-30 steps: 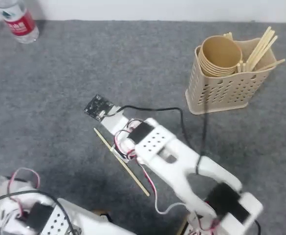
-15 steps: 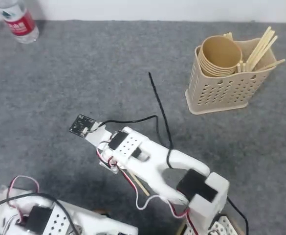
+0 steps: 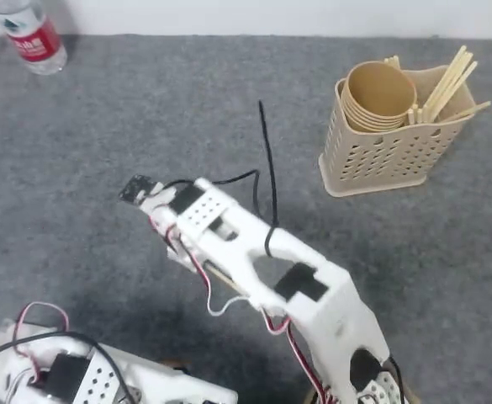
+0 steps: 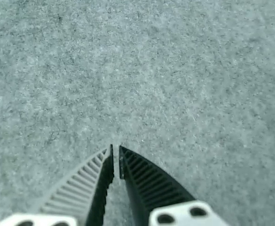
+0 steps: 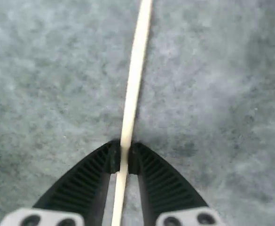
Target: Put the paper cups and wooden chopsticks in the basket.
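Observation:
In the right wrist view my right gripper (image 5: 123, 148) is shut on a wooden chopstick (image 5: 137, 70), which runs straight out from the fingertips over the grey carpet. From the high view the right arm (image 3: 229, 236) covers most of that chopstick (image 3: 225, 283), so just a short piece shows beneath it. My left gripper (image 4: 116, 150) is shut on nothing and hangs over bare carpet. The beige basket (image 3: 397, 156) stands at the back right, holding a stack of paper cups (image 3: 378, 94) and several chopsticks (image 3: 447, 77).
A plastic water bottle (image 3: 31, 34) with a red label stands at the back left corner. A black cable (image 3: 267, 168) loops up from the right arm. The left arm's gripper is at the near left edge.
The right arm has swung left and stretched out over the chopstick on the carpet, which it now mostly hides. Its black cable has risen. The basket has stayed put.

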